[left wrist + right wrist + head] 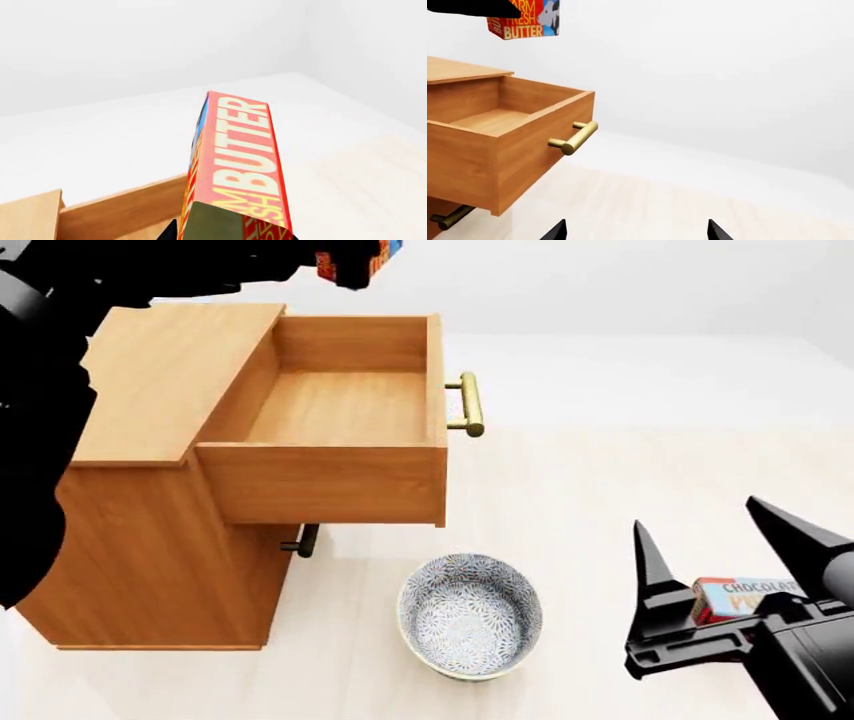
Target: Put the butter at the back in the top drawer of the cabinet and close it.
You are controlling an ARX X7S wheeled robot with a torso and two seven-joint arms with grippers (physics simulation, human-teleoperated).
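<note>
The butter [243, 165], a red-and-orange box, is held in my shut left gripper [350, 270], high above the far side of the top drawer [340, 410]. The right wrist view shows the butter [527, 20] hanging well above the drawer [514, 135]. The top drawer is pulled out of the wooden cabinet [147, 540] and its inside is bare. Its brass handle [465, 405] points right. My right gripper [721, 560] stands open low at the right, with nothing between its fingers, and its fingertips [557, 230] show over the floor.
A patterned blue-and-white bowl [470, 615] sits on the floor in front of the cabinet. A chocolate pudding box [741, 598] lies just behind my right gripper. A lower drawer's handle [302, 540] shows under the open drawer.
</note>
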